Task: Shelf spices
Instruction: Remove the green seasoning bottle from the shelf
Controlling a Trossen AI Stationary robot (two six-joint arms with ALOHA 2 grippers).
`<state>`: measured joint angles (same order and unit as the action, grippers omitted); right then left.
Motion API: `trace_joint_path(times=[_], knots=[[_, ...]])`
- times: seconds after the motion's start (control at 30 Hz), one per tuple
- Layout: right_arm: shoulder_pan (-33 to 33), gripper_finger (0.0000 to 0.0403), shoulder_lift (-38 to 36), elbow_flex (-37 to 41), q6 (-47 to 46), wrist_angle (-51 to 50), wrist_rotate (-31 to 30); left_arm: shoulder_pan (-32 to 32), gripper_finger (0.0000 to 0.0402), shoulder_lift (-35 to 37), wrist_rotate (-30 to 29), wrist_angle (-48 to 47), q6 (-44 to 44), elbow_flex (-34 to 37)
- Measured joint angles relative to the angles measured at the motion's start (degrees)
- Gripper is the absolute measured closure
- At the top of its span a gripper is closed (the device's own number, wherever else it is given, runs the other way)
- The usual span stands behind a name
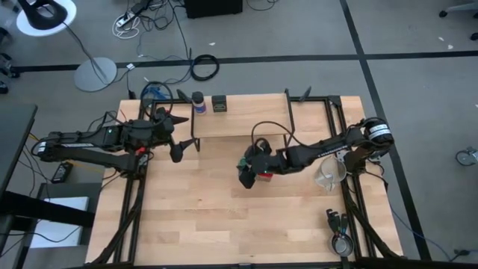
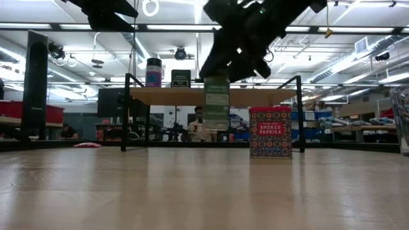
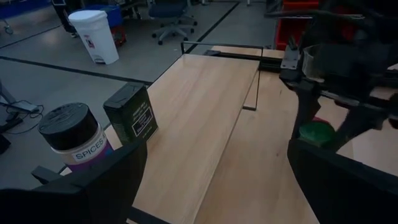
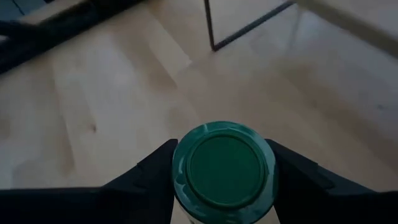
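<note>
Beside the red tin [image 2: 270, 131], right pincer [image 4: 224, 171] clamps the green jar [image 4: 224, 167]; left pincer [image 3: 211, 180] gapes.

Two spice containers [image 1: 208, 102] on the shelf's [image 1: 246, 123] left end — tin [image 2: 270, 132] on table [image 1: 224, 224] in front.

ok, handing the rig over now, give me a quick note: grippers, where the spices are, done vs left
Right gripper: shut on the green jar, lifted off the table beside the red tin.
Left gripper: open, empty, waiting by the shelf's left end.
Done: black-capped jar and dark olive tin stand on the shelf, near its left end.
Left: place the green jar on the shelf, then pick up the red tin, which stands on the table in front of the shelf.
</note>
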<state>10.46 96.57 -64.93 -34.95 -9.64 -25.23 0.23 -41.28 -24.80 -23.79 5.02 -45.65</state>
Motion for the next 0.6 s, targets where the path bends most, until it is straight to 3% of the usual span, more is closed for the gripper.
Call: trace_joint_path(times=[0.37, 0.6], knots=[[0.8, 0.0202, 0.0, 3.1, 3.2, 0.6, 1.0, 0.0, 0.0008, 0.0, 0.0, 0.2, 0.0, 0.0], [0.8, 0.0202, 3.9, 3.6, 6.9, 2.8, 2.8, 0.0, 0.0008, 0.0, 0.0, 0.2, 0.0, 0.0]])
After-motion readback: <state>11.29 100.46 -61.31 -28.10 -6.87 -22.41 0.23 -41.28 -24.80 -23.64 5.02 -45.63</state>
